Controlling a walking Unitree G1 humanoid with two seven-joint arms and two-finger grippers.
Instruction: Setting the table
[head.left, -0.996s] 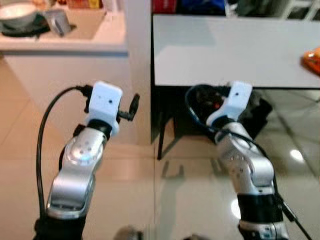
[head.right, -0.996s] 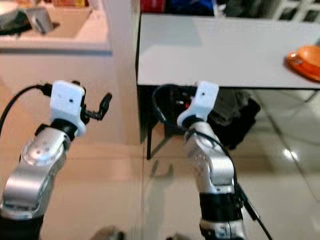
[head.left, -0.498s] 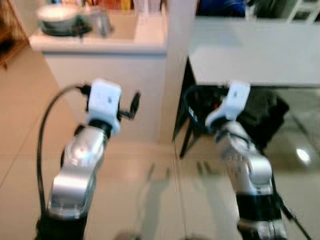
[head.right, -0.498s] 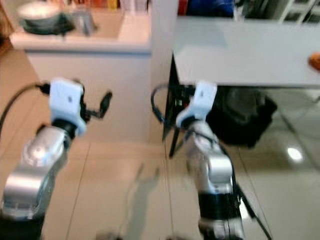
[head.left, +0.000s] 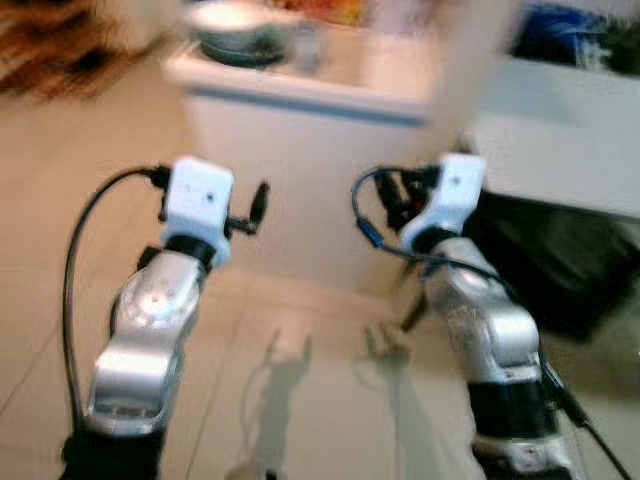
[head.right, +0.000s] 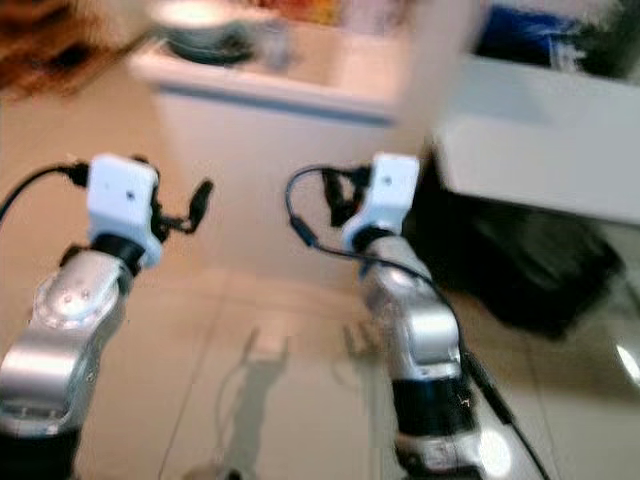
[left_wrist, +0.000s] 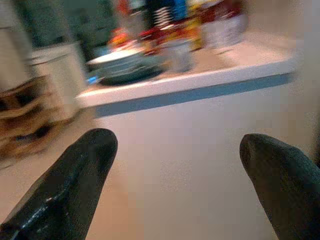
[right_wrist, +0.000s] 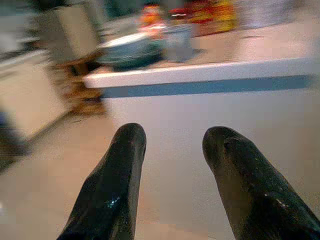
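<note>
1. Left wrist view: left gripper (left_wrist: 172, 170) empty, its fingers (left_wrist: 75, 175) spread wide apart. They aim at the white face of a bench (left_wrist: 200, 80) that carries a stack of bowl and plate (left_wrist: 127, 62), a grey cup (left_wrist: 179, 54) just beside it, and colourful packages behind, too blurred to identify.

2. Right wrist view: right gripper (right_wrist: 172, 170) also empty, fingers (right_wrist: 117, 180) parted by a moderate gap, pointed at the same bench front. The bowl and cup sit above and beyond the fingertips.

3. Left eye view: both arms raised forward over the tiled floor (head.left: 300, 400), the left gripper (head.left: 255, 205) and right gripper (head.left: 395, 195) level with the bench's front panel. Frame is smeared, consistent with the robot walking or turning.

4. Position of the crockery: on the bench top at its left end, higher than both grippers and well apart from them; nothing is within reach. The grey dining table (head.left: 560, 165) lies to the right, beyond the bench corner.

5. Step in hand, as I judge it: approach the bench to collect the dishes.

6. Doing it well: close in squarely, stop short of the panel, let the view settle, then lift the grippers above the edge before reaching. The cup standing beside the bowl risks a knock.
</note>
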